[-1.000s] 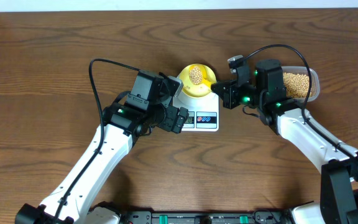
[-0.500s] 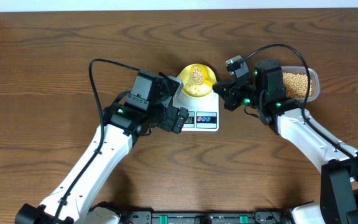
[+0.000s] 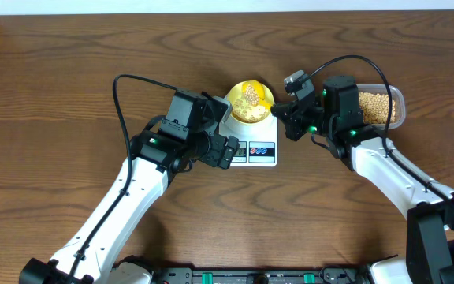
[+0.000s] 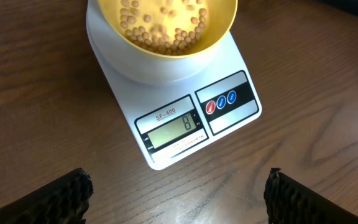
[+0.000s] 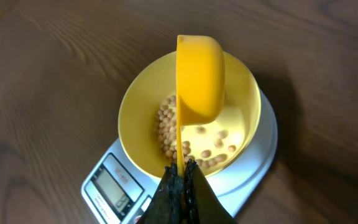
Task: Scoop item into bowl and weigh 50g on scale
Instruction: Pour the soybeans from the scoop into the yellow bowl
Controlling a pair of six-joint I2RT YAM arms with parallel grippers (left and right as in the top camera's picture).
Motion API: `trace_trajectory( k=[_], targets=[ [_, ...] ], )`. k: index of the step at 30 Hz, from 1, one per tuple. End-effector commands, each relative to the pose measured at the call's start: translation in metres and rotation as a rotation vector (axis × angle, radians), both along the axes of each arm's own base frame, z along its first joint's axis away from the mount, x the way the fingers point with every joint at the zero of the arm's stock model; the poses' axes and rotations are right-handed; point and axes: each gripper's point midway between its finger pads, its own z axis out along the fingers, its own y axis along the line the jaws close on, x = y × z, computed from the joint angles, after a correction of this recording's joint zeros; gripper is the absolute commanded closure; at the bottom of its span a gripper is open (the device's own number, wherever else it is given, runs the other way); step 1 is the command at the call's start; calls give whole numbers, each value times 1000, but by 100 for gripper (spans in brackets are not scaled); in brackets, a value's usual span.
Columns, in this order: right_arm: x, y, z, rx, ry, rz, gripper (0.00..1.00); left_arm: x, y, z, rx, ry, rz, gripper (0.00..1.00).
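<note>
Lots of beans (image 5: 166,127) in bowl (image 5: 129,118) on scale (image 4: 123,99), yellow scoop (image 5: 199,74) tipped on its side over bowl w/ right gripper (image 5: 180,171) fingers squeezed tight on its handle, left gripper (image 4: 178,196) fingers wide apart, holding nothing, near scale, & more beans in clear tub (image 3: 400,106) at right.

Matt wood grain under smooth plastics

The table (image 3: 53,95) is dark brown wood with a bold grain and a low, matt sheen. The scale (image 4: 129,99) is smooth white plastic, faintly glossy, with a dull grey display (image 4: 173,132). The bowl (image 5: 138,124) and scoop (image 5: 199,74) are smooth yellow plastic. The beans (image 4: 160,31) look dry and matt. At the upper right of the overhead view the tub (image 3: 400,106) is clear plastic. The pads (image 4: 67,193) of the left gripper (image 4: 176,196) are black, matt and ribbed.
</note>
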Motion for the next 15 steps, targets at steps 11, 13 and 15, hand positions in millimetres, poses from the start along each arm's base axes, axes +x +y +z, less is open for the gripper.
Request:
trace_trajectory(
  k=[11,13,15],
  targets=[
    [12,-7,5,-100,-130,6,99,1,-3,8,-16,-18,-11,10],
    [13,-6,8,-104,-152,15,99,1,-3,8,-16,-18,-11,10],
    [13,-6,8,-117,-172,29,99,1,-3,8,-16,-18,-11,10]
  ],
)
